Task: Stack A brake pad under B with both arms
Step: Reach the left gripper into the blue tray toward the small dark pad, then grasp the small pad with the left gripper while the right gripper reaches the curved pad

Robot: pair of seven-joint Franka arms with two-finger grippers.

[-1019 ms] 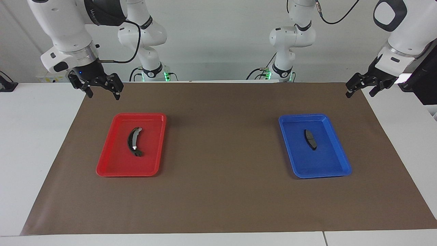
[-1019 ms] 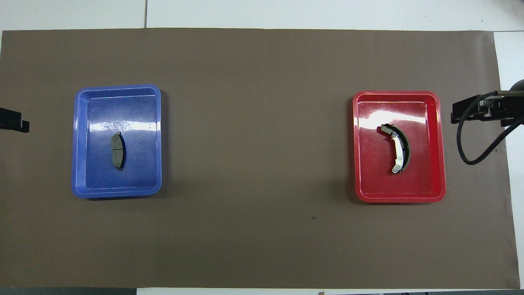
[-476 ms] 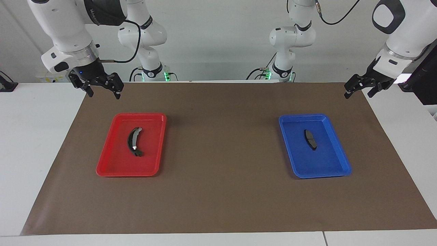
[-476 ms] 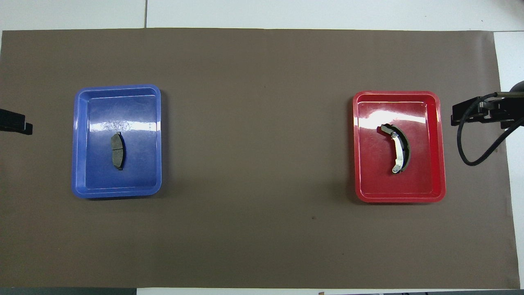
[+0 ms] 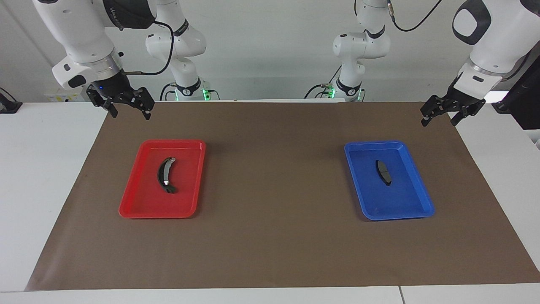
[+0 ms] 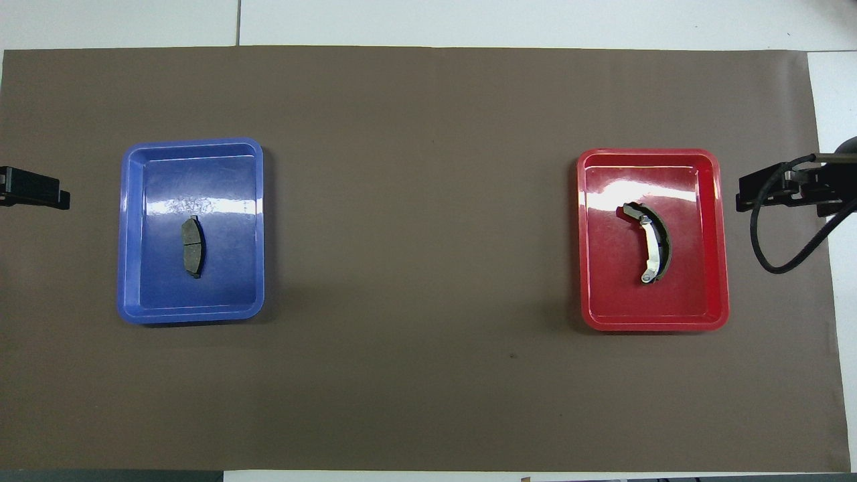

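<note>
1. Since the earlier frames, the left gripper (image 5: 438, 117) has been carried inward from the mat's edge toward the blue tray (image 5: 415, 210); the right gripper (image 5: 129, 109) has shifted only slightly. Both trays and their contents are unchanged.

2. Facing view, containers: the A brake pad (image 5: 383, 172) is seen lying flat in the blue tray, toward the left arm's end of the table. B (image 5: 166, 175), the curved crescent with a silver glint, is seen lying in the red tray (image 5: 139, 211), toward the right arm's end. Nothing else is held in either tray.

3. Facing view, grippers: the left gripper is held in the air over the brown mat (image 5: 274, 236) at its corner nearest the robots, fingers spread apart, nothing between them. The right gripper is held over the mat's other near corner, fingers likewise spread, nothing gripped.

4. Facing view, room: white table (image 5: 38, 190) under the mat; pale wall; green lights at the arm bases.

5. Overhead view: the A brake pad (image 6: 193, 247) is noted slightly off-centre in the blue tray (image 6: 191, 314); B (image 6: 651, 242) is noted in the red tray (image 6: 653, 324), its silver strip uppermost. The trays are well apart, with bare mat (image 6: 422, 268) between them. The left gripper (image 6: 35, 189) and the right gripper (image 6: 783, 189) are seen only in part at the frame edges.
</note>
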